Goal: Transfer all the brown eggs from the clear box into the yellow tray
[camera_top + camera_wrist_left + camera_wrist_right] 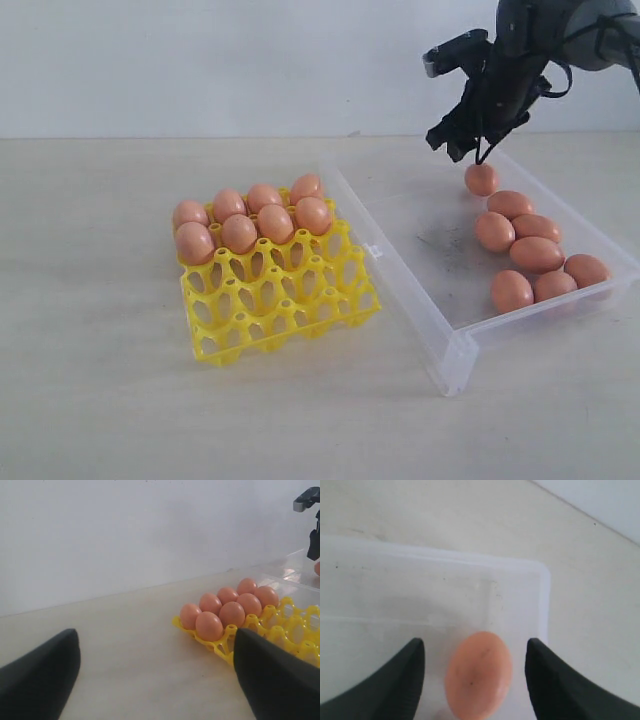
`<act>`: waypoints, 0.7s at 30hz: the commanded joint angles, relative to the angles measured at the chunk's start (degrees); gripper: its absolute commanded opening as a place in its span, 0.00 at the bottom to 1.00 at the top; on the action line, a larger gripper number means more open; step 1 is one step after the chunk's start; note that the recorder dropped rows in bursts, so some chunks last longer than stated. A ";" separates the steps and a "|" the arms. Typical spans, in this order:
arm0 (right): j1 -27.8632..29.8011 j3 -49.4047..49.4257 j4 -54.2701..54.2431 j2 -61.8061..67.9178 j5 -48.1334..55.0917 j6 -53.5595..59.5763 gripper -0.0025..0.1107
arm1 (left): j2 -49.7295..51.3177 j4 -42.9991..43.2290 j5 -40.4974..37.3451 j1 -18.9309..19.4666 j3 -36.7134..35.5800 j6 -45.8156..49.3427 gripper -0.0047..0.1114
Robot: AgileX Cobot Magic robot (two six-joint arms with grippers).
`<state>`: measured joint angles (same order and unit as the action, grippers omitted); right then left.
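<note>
In the outside view, the yellow tray (275, 300) sits on the pale surface (100, 400) just left of the clear box (440, 350). Eight brown eggs (275, 223) fill the tray's two far rows. Eight more lie in the box, strung along its right side from the far end to the near wall. My right claw (478, 152) hangs over the far end of the box, just above the farthest egg (481, 179).

From my left wrist, my left claw (156, 632) is spread wide and well above the surface, one dark finger (40, 675) on each side of the picture. The tray with its eight eggs lies past it, and the edge of the box shows beyond the tray.

From my right wrist, the right claw is spread too. Its two fingertips (570, 690) straddle that one egg, which lies on the box floor near a rounded corner. A sliver of box floor shows on each side of the egg, so neither tip touches it.
</note>
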<state>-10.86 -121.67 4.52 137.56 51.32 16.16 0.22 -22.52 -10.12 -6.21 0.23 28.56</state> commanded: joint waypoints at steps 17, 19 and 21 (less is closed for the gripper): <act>0.01 -0.22 -0.78 -0.12 4.98 -20.56 0.50 | -0.22 -0.38 0.03 -0.37 -0.23 -0.45 0.71; 0.01 -0.22 0.35 0.16 4.98 -20.78 0.50 | -0.22 -0.38 0.03 -0.37 -0.23 -0.45 0.71; 0.01 -0.22 1.15 0.53 5.11 -20.78 0.50 | -0.22 -0.38 0.03 -0.37 -0.23 -0.45 0.71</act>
<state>-10.86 -121.67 4.21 137.67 56.36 -4.23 0.22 -22.52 -10.12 -6.21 0.23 28.56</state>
